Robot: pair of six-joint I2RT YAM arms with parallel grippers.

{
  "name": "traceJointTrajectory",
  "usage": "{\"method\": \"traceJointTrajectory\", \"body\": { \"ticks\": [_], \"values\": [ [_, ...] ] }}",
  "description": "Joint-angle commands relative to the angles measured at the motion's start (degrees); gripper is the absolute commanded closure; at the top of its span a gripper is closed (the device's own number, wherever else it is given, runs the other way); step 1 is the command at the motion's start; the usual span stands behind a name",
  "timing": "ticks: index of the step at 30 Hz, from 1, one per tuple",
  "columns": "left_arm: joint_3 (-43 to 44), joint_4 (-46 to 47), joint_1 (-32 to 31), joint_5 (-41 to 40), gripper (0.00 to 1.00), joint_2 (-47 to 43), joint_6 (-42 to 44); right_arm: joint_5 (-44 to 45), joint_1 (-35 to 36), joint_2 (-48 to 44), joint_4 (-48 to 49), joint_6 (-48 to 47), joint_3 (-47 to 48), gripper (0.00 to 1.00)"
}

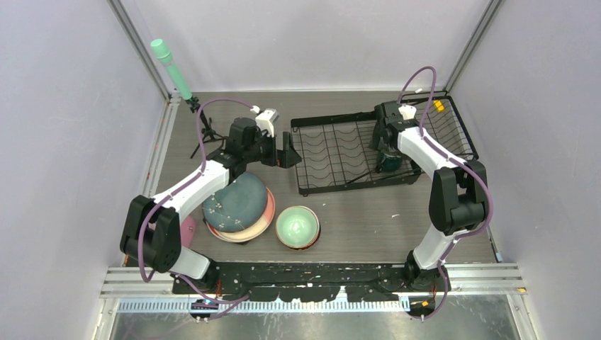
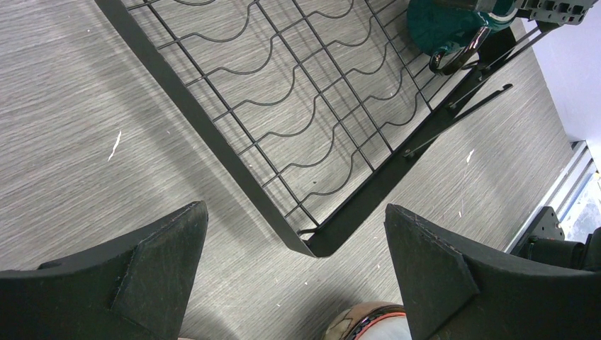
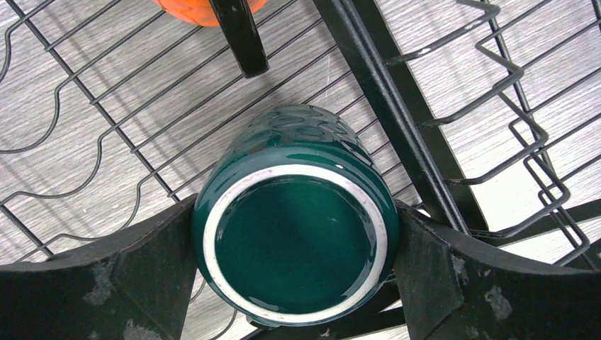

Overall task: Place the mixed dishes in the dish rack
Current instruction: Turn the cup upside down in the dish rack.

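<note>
Bases of both arms sit at the near edge on top cam. L gripper point(image 1: 287, 150) hangs at the left edge of the dish rack point(image 1: 333, 185), released, jaws wide, nothing btwn them. Under that arm the speckled plate point(image 1: 237, 202) lies on the pink plate point(image 1: 266, 216), w/ the mint-green bowl point(image 1: 298, 225) just beside them on the right. Bare grey table point(image 1: 368, 219) runs btwn bowl and rack, so there's open room there. R gripper point(image 1: 388, 152) reaches down into the rack where the two sections join, over the dark teal mug point(image 1: 388, 161).

L wrist cam: black fingers apart above the rack's near corner. Thin black wire grid w/ wavy cross-wires, flat bar rim, streaked woodgrain top below. Mug sits at the far end, glossy, handle toward me.

R wrist cam: pads point(image 3: 163, 255) press the mug on both sides, so it's grasped. Its base faces the cam: round, glazed, pale unglazed foot ring, dimpled wall. Long axis runs away from the lens, mouth toward the grid. Rack's thick divider bar is just beside it on the right. Orange mug point(image 3: 205, 8) peeks in at the top edge.
</note>
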Motion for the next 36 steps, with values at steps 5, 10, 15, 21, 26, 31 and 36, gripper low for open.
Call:
{"method": "traceJointTrajectory", "body": {
  "ticks": [5,10,15,21,26,31,36],
  "values": [
    [2.6,0.6,-0.2,0.4,0.02,-1.1,0.5,0.0,-0.3,-0.4,1.6,-0.4,1.8,0.30],
    [2.5,0.5,-0.2,0.7,0.02,-1.0,0.5,-1.7,-0.3,-1.5,1.6,-0.7,1.7,0.22],
    [2.6,0.6,-0.2,0.9,0.02,-0.8,0.5,-3.4,-0.3,-4.4,1.6,-1.0,0.9,0.17],
    [2.6,0.7,-0.3,1.5,0.02,-0.5,0.3,-4.4,-0.3,-5.5,1.3,-1.6,0.6,0.15],
    [2.9,-0.2,-0.4,1.6,0.02,-0.5,1.0,-5.7,-0.3,-4.7,1.0,-1.9,1.1,0.11],
    [3.1,-0.5,-0.5,2.0,0.02,-0.4,1.2,-5.6,-0.3,-4.2,0.2,-2.1,1.7,0.10],
    [3.4,-0.6,-0.8,2.8,0.02,0.0,1.7,-4.0,-0.3,-3.5,-0.8,-3.1,1.8,0.09]
  ]
}}
